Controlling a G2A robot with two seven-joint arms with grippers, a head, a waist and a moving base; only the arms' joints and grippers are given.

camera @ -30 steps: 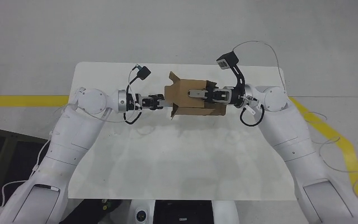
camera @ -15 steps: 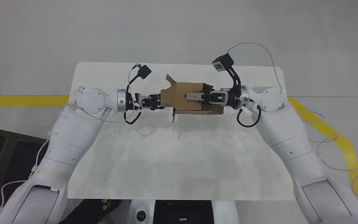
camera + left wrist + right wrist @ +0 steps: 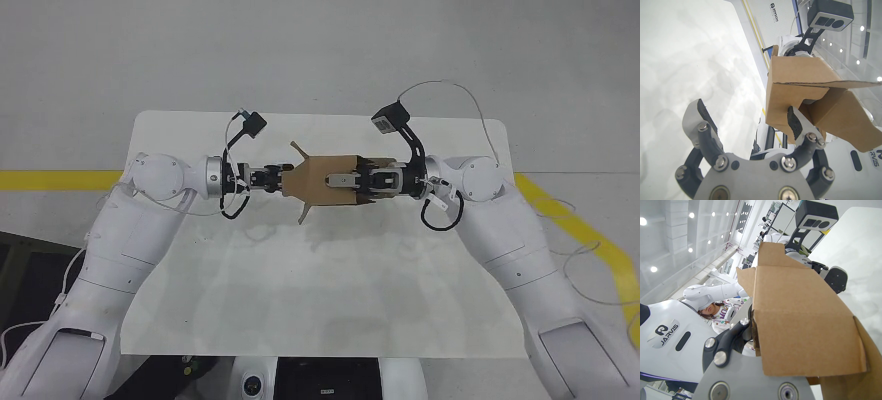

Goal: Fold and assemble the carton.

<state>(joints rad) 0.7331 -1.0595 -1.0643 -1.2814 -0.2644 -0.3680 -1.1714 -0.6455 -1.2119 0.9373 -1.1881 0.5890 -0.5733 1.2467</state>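
A brown carton (image 3: 322, 181) hangs above the far middle of the white table (image 3: 300, 290), lying on its side between the two arms. My right gripper (image 3: 343, 180) is shut on one of its walls, one silver finger (image 3: 740, 322) lying along the cardboard (image 3: 800, 313). My left gripper (image 3: 273, 181) is open at the carton's other end, where loose flaps splay outward. In the left wrist view one dark pad (image 3: 794, 123) touches the edge of the carton (image 3: 797, 79), while the other pad (image 3: 703, 111) stands free over the table.
The table's far edge (image 3: 320, 113) runs just behind the carton. Bare tabletop stretches from the carton to the front edge. A yellow line (image 3: 50, 180) marks the floor to the left of the table.
The right arm has carried the carton leftward and turned it level, bringing its flapped end up against the left gripper. The left gripper has kept its place, open.
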